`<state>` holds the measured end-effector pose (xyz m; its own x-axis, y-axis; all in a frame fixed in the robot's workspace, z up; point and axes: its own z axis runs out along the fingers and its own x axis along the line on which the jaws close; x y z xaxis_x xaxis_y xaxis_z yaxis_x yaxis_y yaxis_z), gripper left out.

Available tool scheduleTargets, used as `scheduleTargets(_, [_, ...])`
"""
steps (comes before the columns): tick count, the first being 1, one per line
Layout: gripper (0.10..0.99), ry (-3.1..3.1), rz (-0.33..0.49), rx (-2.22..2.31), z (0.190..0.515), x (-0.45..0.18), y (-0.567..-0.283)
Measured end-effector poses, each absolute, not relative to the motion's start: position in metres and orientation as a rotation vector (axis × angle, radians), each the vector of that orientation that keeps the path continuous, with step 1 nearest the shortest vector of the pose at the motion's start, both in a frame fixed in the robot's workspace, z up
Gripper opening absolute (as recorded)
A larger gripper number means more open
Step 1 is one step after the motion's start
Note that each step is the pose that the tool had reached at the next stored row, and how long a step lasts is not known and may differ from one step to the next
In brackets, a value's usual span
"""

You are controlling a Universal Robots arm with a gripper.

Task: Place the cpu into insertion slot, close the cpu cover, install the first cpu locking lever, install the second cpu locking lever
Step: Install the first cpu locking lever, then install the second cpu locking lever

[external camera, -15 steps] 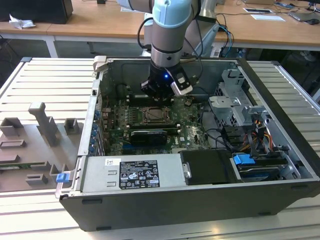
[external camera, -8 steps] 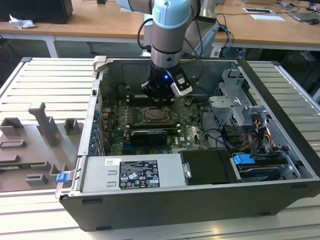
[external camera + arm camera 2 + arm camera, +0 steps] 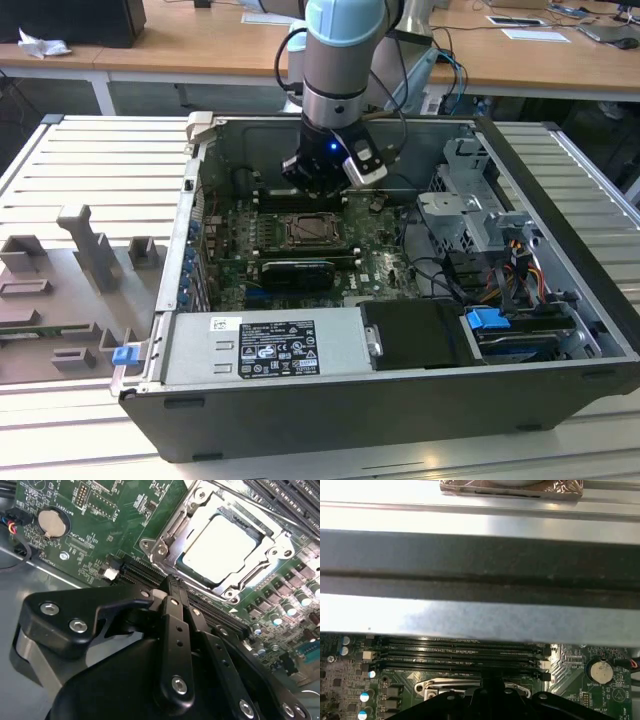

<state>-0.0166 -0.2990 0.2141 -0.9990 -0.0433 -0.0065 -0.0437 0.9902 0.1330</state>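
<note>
One claw (image 3: 172, 587) hovers beside the cpu (image 3: 220, 550), its cpu cover (image 3: 280, 545) down.

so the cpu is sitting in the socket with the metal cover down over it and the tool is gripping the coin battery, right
Not quite. In the second wrist view the cpu does sit in the insertion slot with the cpu cover down around it, but the tool is not on the coin battery. The battery sits alone on the green board, well away from the tool, which holds nothing beside the socket.
</note>
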Motion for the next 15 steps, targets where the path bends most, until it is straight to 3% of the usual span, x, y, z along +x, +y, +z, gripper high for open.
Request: scheduleTargets(15, [0.106,3.130,0.209,-0.068,0.221,-0.017,-0.311])
